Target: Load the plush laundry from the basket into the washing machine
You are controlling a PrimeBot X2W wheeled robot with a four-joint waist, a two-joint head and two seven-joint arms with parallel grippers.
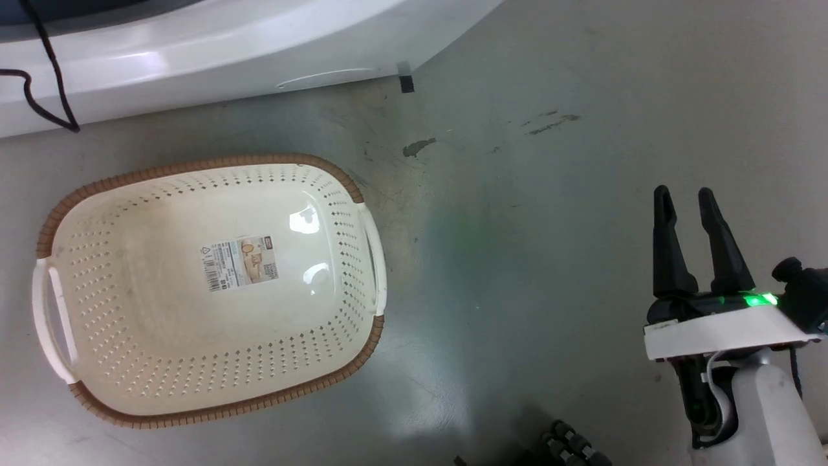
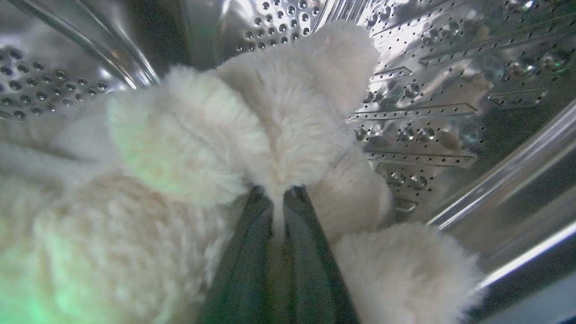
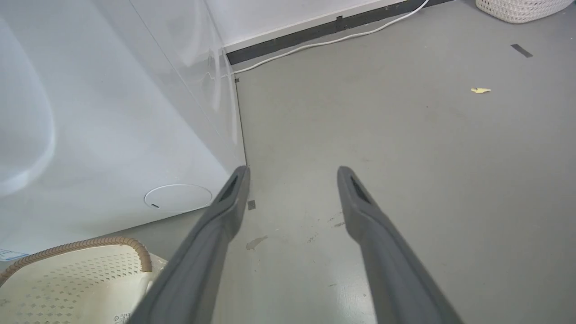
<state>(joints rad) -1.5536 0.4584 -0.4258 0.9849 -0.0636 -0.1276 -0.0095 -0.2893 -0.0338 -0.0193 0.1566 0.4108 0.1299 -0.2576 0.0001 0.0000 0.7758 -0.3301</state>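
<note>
Head overhead, right wrist low (basket [image 1: 129,323] shared)

cream plush laundry [image 2: 189,144] inside washing machine [image 2: 432,112] | basket [image 1: 103,310] upright on floor [image 1: 550,226]

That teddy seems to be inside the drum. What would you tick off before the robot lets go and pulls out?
1. Plush laundry lying inside the drum: ok.
2. Left gripper shut on the plush laundry: ok.
3. Whole plush laundry inside, none hanging out: cannot tell.
4. Basket holding nothing but its label: ok.
5. Right gripper open, apart from the basket: ok.
</note>
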